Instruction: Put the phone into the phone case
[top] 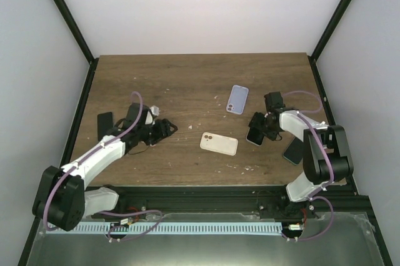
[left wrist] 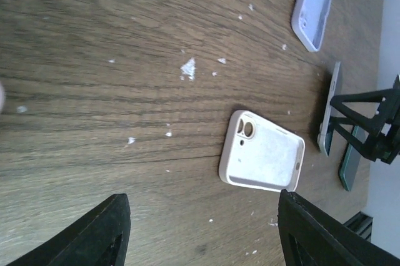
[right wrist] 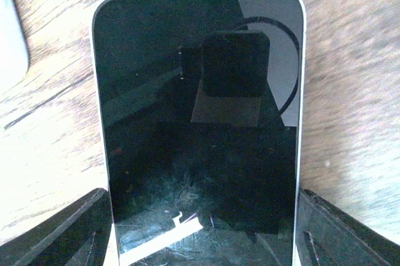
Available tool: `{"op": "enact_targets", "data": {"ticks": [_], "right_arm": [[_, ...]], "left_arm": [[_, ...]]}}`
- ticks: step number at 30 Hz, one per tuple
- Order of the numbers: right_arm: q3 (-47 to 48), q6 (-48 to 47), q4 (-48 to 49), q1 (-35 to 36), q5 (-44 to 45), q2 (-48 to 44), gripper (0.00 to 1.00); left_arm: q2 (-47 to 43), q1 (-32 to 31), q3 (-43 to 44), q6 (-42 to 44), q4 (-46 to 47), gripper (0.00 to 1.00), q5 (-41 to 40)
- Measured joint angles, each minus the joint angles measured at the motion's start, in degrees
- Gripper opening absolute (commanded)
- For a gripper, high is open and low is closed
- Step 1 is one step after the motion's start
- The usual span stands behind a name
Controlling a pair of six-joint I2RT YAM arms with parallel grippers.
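Phone (top: 255, 133) sat right of centre in the top view, clamped in the right claw (top: 259, 130) and lifted off the flat at a tilt. In the right wrist view the phone (right wrist: 200, 122) filled the frame, black screen facing the camera, pale rim all round, scuffs low on the glass. Right claw (right wrist: 203, 241) was closed on it, one black finger (right wrist: 62, 235) against each long side. From the left wrist view the phone (left wrist: 330, 110) showed as a thin grey edge at the right of the frame, the right claw (left wrist: 369, 122) just beside it.

Cream case (top: 219, 143) lay flat near the middle of the worktop (top: 187, 78), just left of the phone and not touching it. In the left wrist view the cream case (left wrist: 262, 157) lay with its camera cutout toward frame left; the hollow side faced up.

Left claw (top: 165, 127) was at left of centre, apart from the cream case, spread wide with nothing between the fingers (left wrist: 94, 228).

Lavender case (top: 237, 99) lay flat above the cream case in the top view, well apart from it; at upper right in the left wrist view (left wrist: 314, 4). Second dark phone (top: 292, 152) lay near the right edge of the worktop. Black flat item (top: 105, 122) lay at the left edge, too small to identify. White flecks (left wrist: 189, 66) dotted the wood.
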Motion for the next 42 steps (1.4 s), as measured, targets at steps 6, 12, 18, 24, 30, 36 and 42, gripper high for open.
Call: {"op": "enact_targets", "data": {"ticks": [6,12,18,24,30,36,42], "right_arm": [[-2.4,4.3,-0.7,0.4,-5.0,-2.8,0.71],[-4.2,6.2,-2.8,1.2,-6.3,-7.3,0.70],[-4.9,6.6,-3.0,2.8,-6.4,-12.0,0.69],[-8.3,6.3,-3.3,4.9,-5.6,-15.0,0.77],[-6.7,2.8,-3.9,4.9,0.0,-10.7,1.00],[-4.4,1.7,-4.0,4.9,2.6,-8.4,0.99],[-4.5,0.9,-3.4,4.9,2.5,-8.5,0.97]], "left_arm": [[3.6,-3.9,0.0,1.1,7.0,0.65,0.1],[17.0,-5.8,5.0,1.3,17.6,0.64,3.6],[31.5,-9.2,14.8,1.3,24.7,0.63,7.9],[41.4,-10.3,19.9,1.9,27.1,0.61,10.3],[44.3,-10.8,20.2,2.5,29.1,0.59,12.5],[44.0,-12.3,14.8,0.4,36.2,0.56,18.7],[38.9,-17.7,9.7,2.6,32.5,0.51,17.9]]}}
